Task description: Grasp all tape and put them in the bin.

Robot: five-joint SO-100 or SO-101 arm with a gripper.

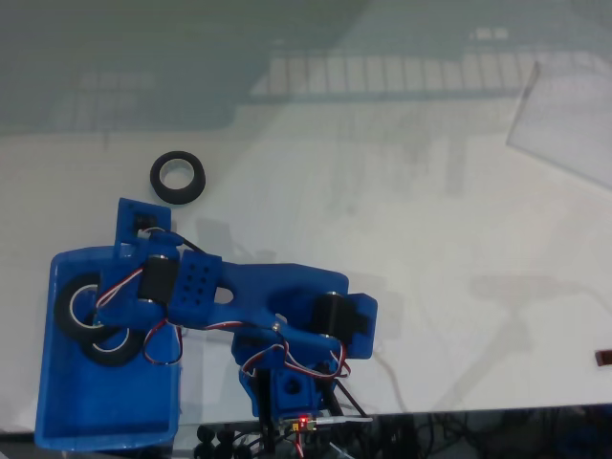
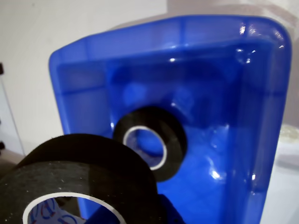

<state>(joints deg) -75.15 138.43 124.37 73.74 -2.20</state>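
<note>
Tape (image 2: 70,182) in tool, arm (image 1: 258,306) reaching left over bin (image 1: 57,382)

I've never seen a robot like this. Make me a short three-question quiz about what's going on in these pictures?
1. True or false: every tape roll is already at the bin.
2. How many tape rolls show in the fixed view: A two, B three, C five?
3. Fill in: the roll on the table lies ____ the bin.

Key
1. False: one roll is on the table.
2. B: two at the bin, under the blue arm, and one outside.
3. Outside, above it in the fixed view.
</note>
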